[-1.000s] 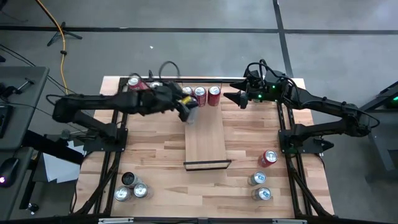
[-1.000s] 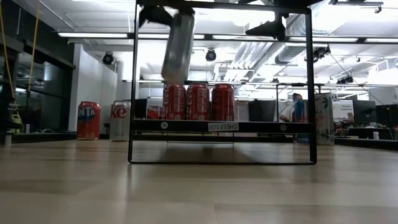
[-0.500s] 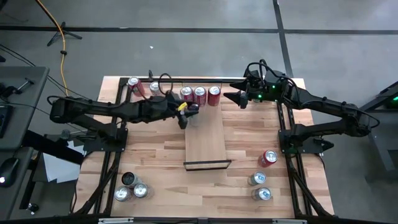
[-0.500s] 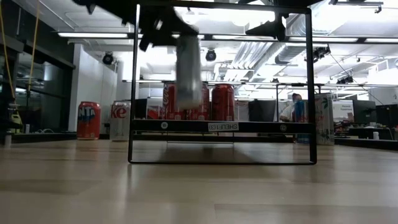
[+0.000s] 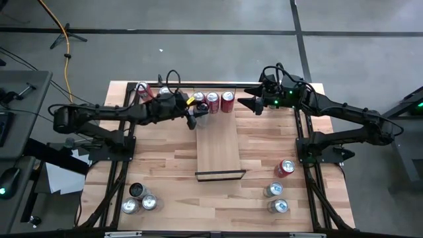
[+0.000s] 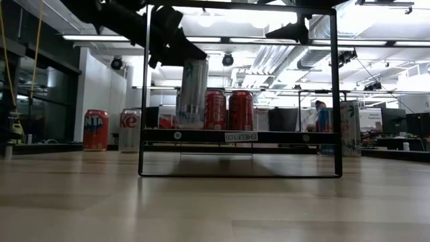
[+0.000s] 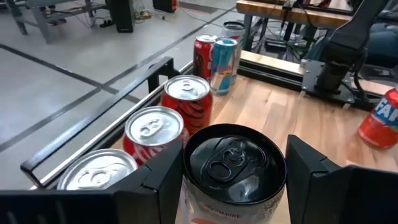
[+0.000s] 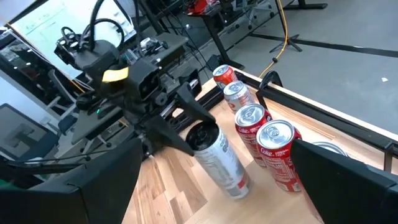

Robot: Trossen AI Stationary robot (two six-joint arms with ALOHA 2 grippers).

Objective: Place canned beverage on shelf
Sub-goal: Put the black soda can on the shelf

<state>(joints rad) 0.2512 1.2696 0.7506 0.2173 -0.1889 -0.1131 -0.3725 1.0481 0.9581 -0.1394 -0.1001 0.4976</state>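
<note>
A silver can with a black top [image 7: 235,163] is held by my left gripper [image 5: 196,114] at the far end of the shelf [image 5: 218,151], a pale board with black rails. In the low view the can [image 6: 193,93] reaches down to the board's level, in front of the row of red cans [image 6: 228,109]. Whether its bottom rests on the board does not show. Three red cans [image 5: 213,100] stand side by side at the shelf's far end. My right gripper [image 5: 242,102] hangs open at the far right, touching nothing. My left gripper pinches the can between its two fingers [image 7: 163,180], one on each side of the upper wall [image 8: 200,138] just below the black top. The fingers come nearly level from the table's left. The can [image 8: 222,160] hangs below them, a little tilted.
More cans stand on the table: a group at the near left [image 5: 140,199], several at the near right [image 5: 277,188], and some by the far left corner [image 5: 142,88]. The shelf's near rail [image 5: 220,175] crosses the table's middle. The board between rail and cans is bare.
My left gripper has gone down with the silver can, from just under the shelf's top frame to the board's level, and a little toward the far edge beside the red cans. The can stays held and has come nearer to upright.
</note>
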